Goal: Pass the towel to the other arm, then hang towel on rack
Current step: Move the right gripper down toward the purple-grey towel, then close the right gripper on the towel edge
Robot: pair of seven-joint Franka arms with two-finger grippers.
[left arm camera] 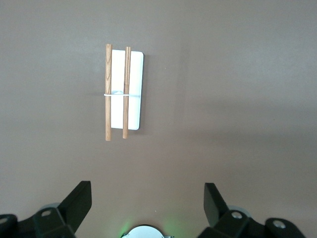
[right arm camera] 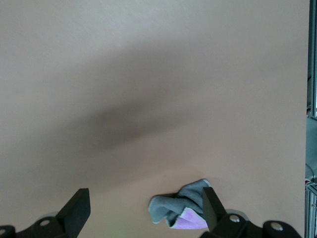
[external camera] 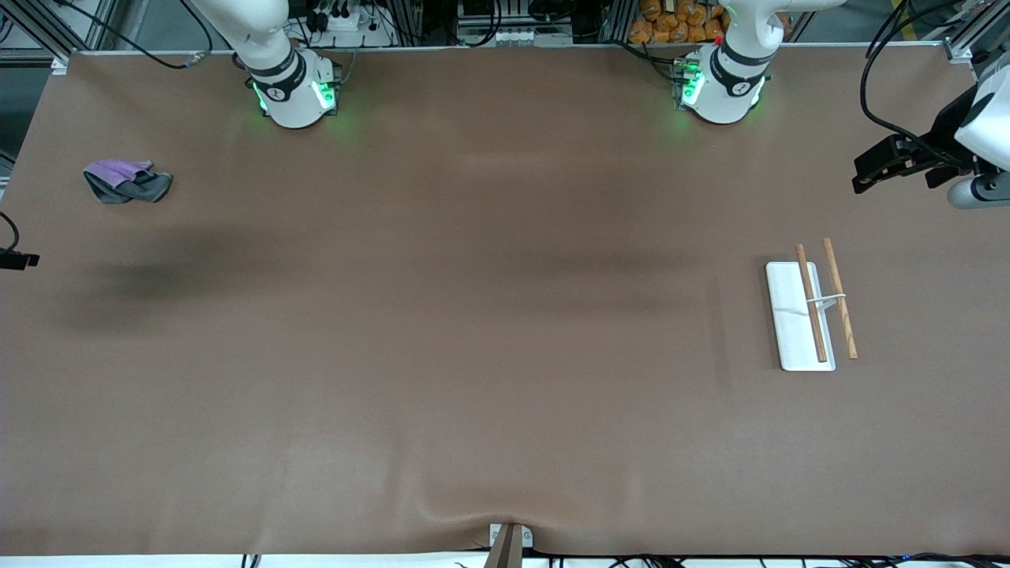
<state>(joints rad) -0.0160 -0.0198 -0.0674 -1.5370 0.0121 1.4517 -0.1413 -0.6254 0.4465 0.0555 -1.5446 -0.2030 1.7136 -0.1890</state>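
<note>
Small white rectangular rack (external camera: pixel 798 319) with two brown wooden rods lies toward left arm's end of brown table (external camera: pixel 473 355). Farther back, crumpled purple-and-grey towel (external camera: pixel 126 181) toward right arm's end. Left gripper (left arm camera: pixel 146 203) released, above the rack. Right gripper (right arm camera: pixel 146 210) released, over towel.

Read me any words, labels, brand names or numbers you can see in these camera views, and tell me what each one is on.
No text can be read in any view.
Right arm's base: a small dark mark, too small to read.
Left arm's base: the same kind of mark, too small to read.
Towel, rack, table: no lettering shows.
</note>
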